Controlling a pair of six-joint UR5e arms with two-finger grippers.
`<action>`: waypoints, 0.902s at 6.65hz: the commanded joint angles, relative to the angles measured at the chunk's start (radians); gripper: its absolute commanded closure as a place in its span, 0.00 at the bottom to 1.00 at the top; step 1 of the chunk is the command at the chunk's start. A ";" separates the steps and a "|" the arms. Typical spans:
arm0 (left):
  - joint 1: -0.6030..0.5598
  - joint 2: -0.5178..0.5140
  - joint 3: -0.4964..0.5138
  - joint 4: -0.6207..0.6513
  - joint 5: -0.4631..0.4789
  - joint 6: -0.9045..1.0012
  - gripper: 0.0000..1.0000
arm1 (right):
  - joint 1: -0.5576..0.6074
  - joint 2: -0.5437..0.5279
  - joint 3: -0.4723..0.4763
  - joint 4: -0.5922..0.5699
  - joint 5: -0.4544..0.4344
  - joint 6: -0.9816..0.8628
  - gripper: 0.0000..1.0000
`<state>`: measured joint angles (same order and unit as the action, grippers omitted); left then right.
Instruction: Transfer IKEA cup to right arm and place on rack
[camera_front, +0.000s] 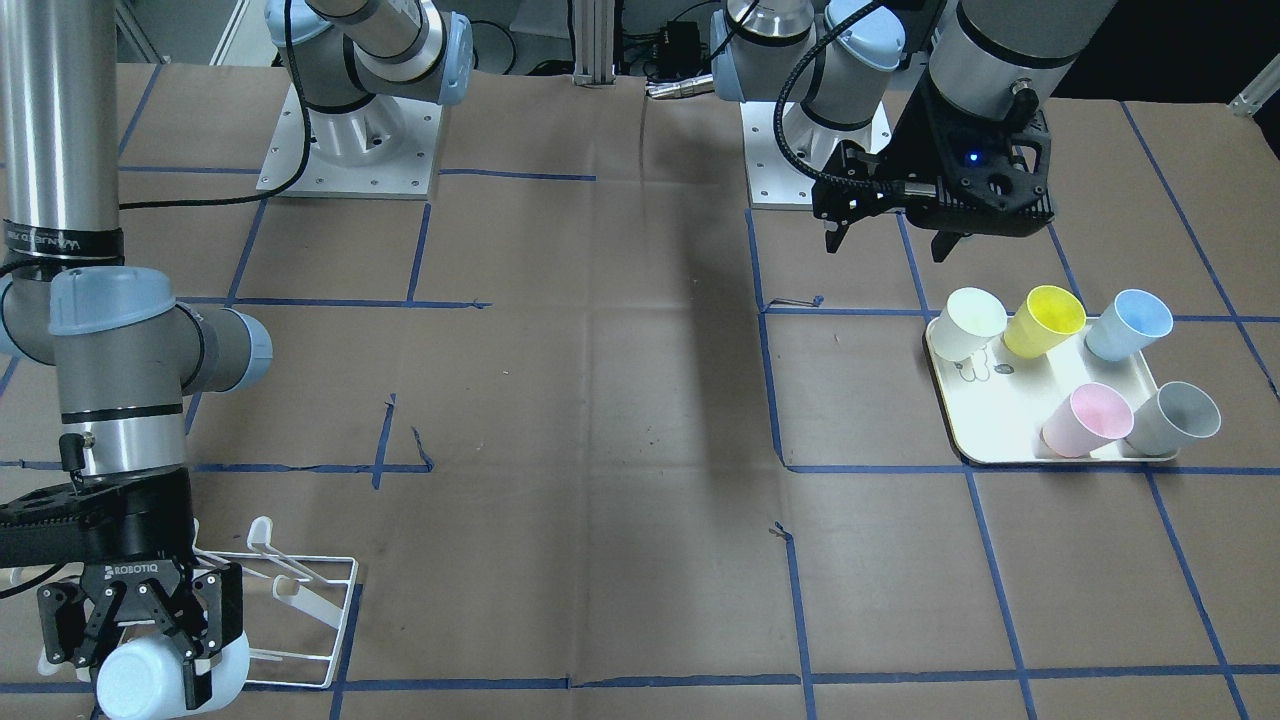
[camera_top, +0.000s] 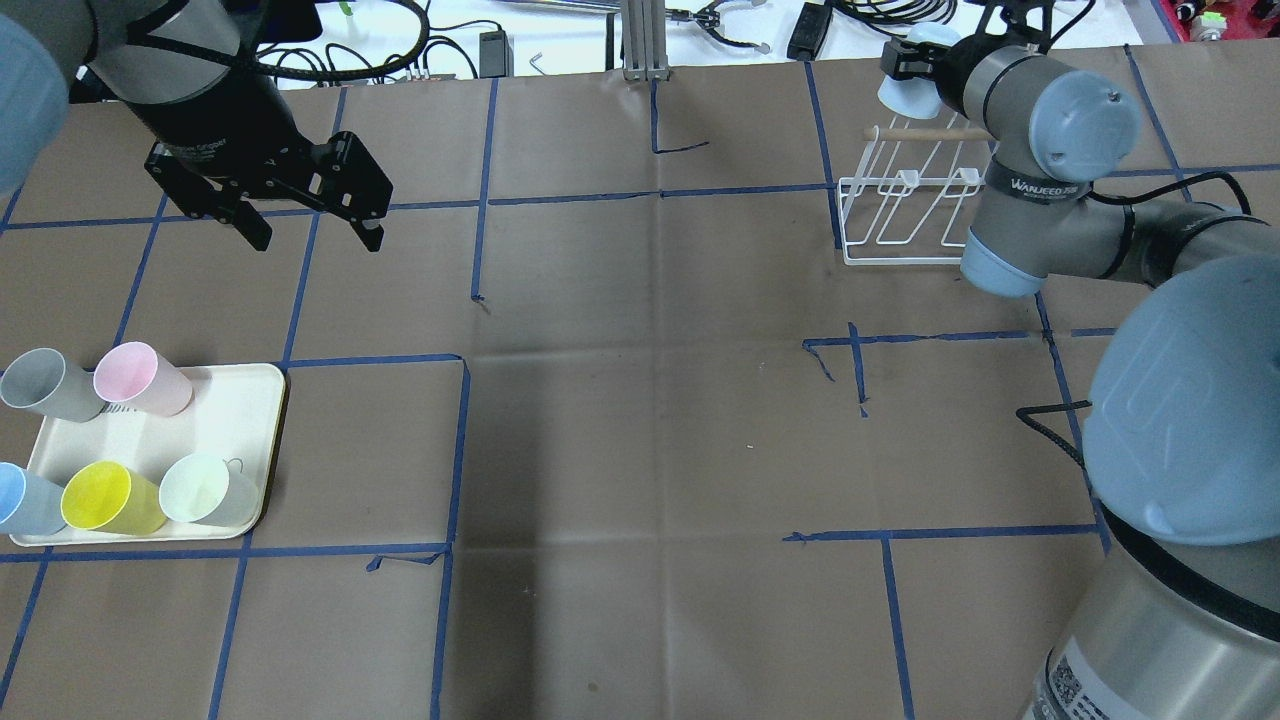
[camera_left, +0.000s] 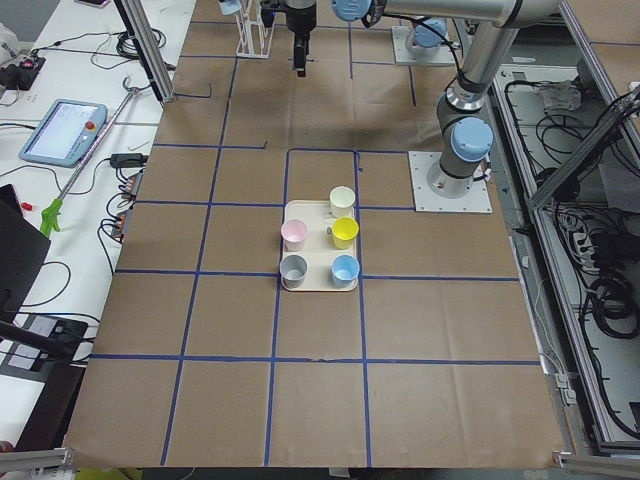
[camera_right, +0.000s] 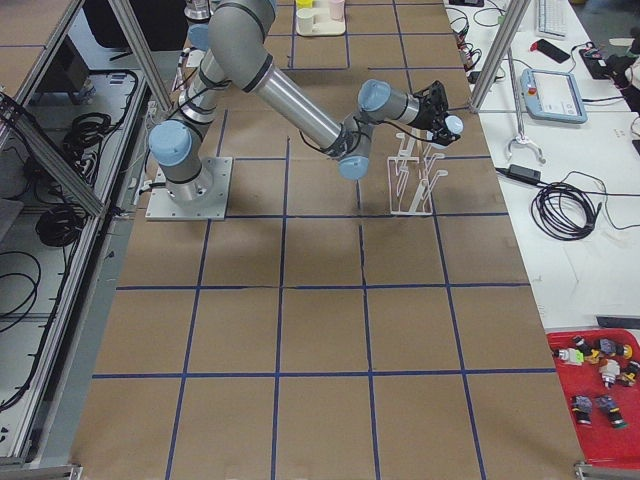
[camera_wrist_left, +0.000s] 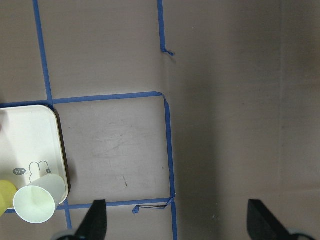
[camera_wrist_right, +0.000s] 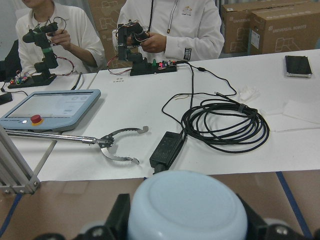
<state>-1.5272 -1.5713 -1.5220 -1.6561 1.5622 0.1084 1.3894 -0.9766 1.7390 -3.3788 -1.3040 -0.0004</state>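
My right gripper (camera_front: 140, 660) is shut on a pale blue-white IKEA cup (camera_front: 150, 688), which is upside down with its base up. The cup (camera_top: 908, 95) hangs just past the far end of the white wire rack (camera_top: 905, 215), near its wooden dowel (camera_top: 925, 133). Whether it touches a prong I cannot tell. In the right wrist view the cup's base (camera_wrist_right: 187, 210) fills the gap between the fingers. My left gripper (camera_top: 305, 225) hangs open and empty above the table, near the tray. Its fingers (camera_wrist_left: 97, 222) stand wide apart.
A cream tray (camera_top: 235, 400) at the table's left holds several cups: grey (camera_top: 45, 385), pink (camera_top: 140, 378), blue (camera_top: 20, 500), yellow (camera_top: 110, 497) and pale green (camera_top: 205, 490). Beyond the rack are cables and a teach pendant (camera_wrist_right: 50, 107), with people seated behind them.
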 joint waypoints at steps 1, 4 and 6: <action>0.141 0.064 -0.093 -0.004 -0.001 0.119 0.01 | 0.007 -0.002 0.022 0.002 -0.001 0.006 0.16; 0.381 0.215 -0.385 0.175 -0.001 0.379 0.01 | 0.007 -0.004 0.016 0.010 0.000 0.014 0.00; 0.461 0.258 -0.515 0.271 0.007 0.474 0.01 | 0.008 -0.019 0.010 0.010 0.000 0.013 0.00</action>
<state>-1.1116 -1.3367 -1.9622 -1.4405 1.5634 0.5186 1.3964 -0.9860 1.7521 -3.3687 -1.3039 0.0134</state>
